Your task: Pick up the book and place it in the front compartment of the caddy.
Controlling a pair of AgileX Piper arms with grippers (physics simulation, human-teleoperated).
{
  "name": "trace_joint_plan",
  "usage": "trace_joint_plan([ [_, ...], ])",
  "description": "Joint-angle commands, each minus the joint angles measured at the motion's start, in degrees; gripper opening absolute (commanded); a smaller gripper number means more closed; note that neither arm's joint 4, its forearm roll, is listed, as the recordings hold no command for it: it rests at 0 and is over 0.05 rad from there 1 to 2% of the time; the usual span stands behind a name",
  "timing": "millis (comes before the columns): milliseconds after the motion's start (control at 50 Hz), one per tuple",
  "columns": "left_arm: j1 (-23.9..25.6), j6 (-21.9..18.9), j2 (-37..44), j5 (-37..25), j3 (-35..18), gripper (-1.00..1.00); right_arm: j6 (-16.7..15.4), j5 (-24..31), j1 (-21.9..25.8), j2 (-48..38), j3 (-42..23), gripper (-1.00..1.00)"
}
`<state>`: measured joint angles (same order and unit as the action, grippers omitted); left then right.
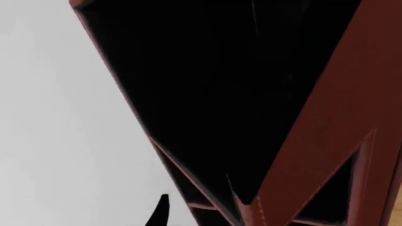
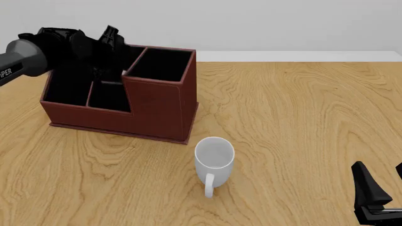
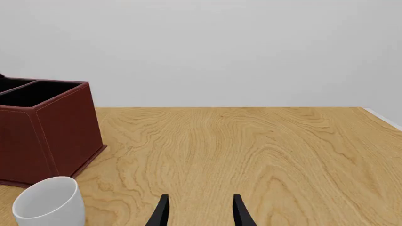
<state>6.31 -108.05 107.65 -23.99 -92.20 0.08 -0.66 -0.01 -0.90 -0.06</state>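
The caddy (image 2: 157, 101) stands at the back left of the table, reddish-brown with black-lined sections. My left gripper (image 2: 105, 66) reaches down into its low sections beside the tall one. The left wrist view is filled by the caddy's dark inside (image 1: 333, 117); one fingertip (image 1: 161, 212) shows, set wide, with nothing against it. I cannot make out the book against the black lining and the black arm. My right gripper (image 2: 379, 186) hovers open and empty at the front right, and its own view shows it too (image 3: 199, 209).
A white mug (image 2: 213, 160) stands upright just in front of the caddy's tall corner, handle toward me; the right wrist view shows the mug (image 3: 50, 205) beside the caddy (image 3: 50, 132). The table's far edge meets a grey wall.
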Motion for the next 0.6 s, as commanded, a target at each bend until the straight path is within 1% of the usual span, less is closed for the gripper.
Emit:
trace_joint_plan([
  [20,-0.48,0.74,-3.36,0.36,1.70,1.00,-0.01,-0.01,0.01,-0.01,0.00,1.00],
  [240,-0.57,0.70,-5.08,0.19,2.74,1.00,0.02,0.00,0.00,-0.01,0.00,1.00],
  [440,-0.57,0.68,-5.23,-0.12,2.01,1.00,0.00,0.00,0.00,0.00,0.00,1.00],
  [600,-0.12,1.48,-6.76,-0.18,2.53,1.00,0.02,0.00,0.01,0.01,0.00,1.00],
])
